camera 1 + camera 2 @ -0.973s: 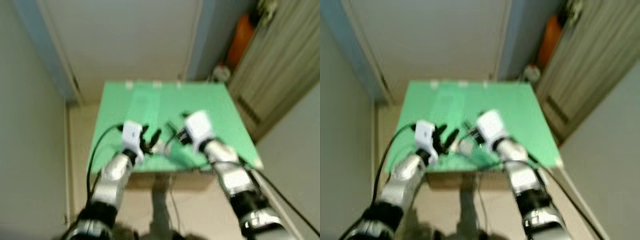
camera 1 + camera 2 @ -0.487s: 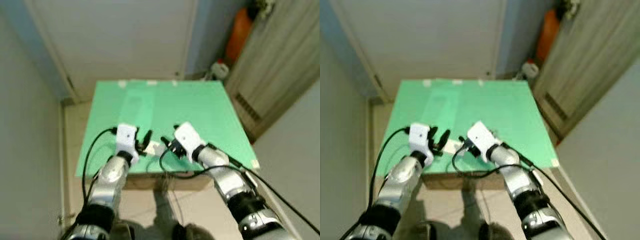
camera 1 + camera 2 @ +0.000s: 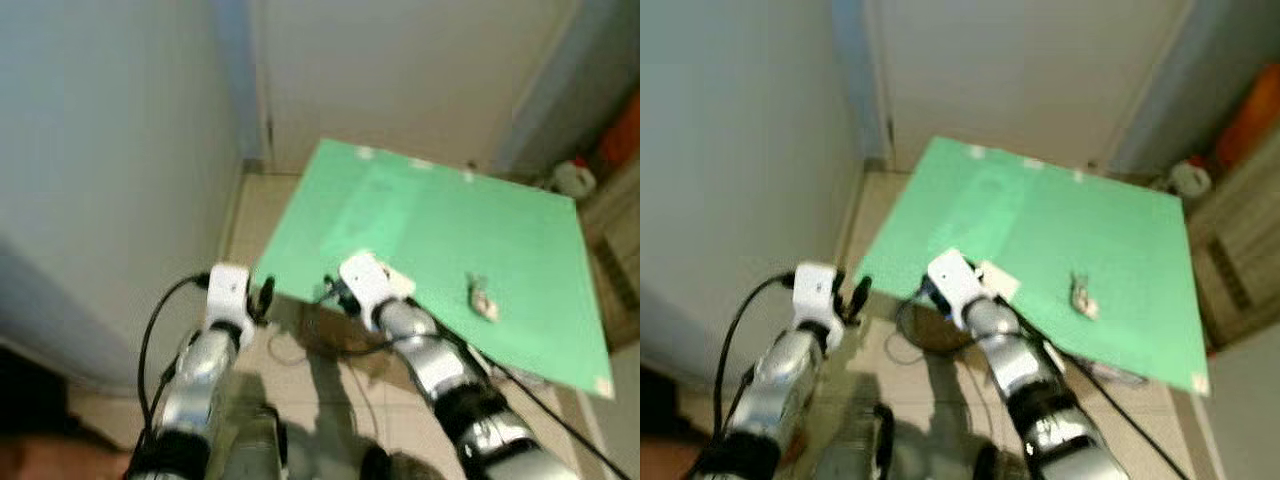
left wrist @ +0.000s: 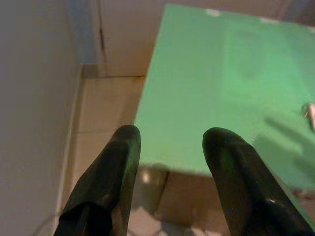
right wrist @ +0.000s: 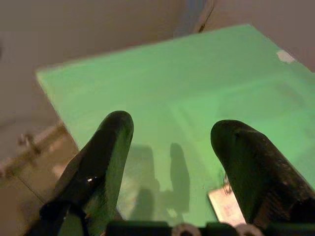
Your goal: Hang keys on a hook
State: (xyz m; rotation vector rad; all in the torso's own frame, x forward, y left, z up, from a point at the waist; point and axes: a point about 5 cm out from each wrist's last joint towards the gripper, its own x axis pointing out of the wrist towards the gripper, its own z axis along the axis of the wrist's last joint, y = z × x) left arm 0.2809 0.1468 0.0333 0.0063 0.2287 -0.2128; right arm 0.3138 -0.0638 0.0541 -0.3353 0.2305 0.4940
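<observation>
While both grippers are held spread and empty, a small bunch of metal keys (image 3: 482,299) is seen lying on the flat green tabletop (image 3: 450,225).

The keys are placed toward 3 o'clock on the tabletop, well apart from both grippers. The right gripper (image 5: 172,142), black fingers parted, is held over the near corner at 7 o'clock, beside a small white card (image 3: 395,281). The left gripper (image 4: 170,142), likewise parted, is held off the table's edge above the beige tiled floor (image 3: 255,225), near a grey wall (image 3: 110,150).
</observation>
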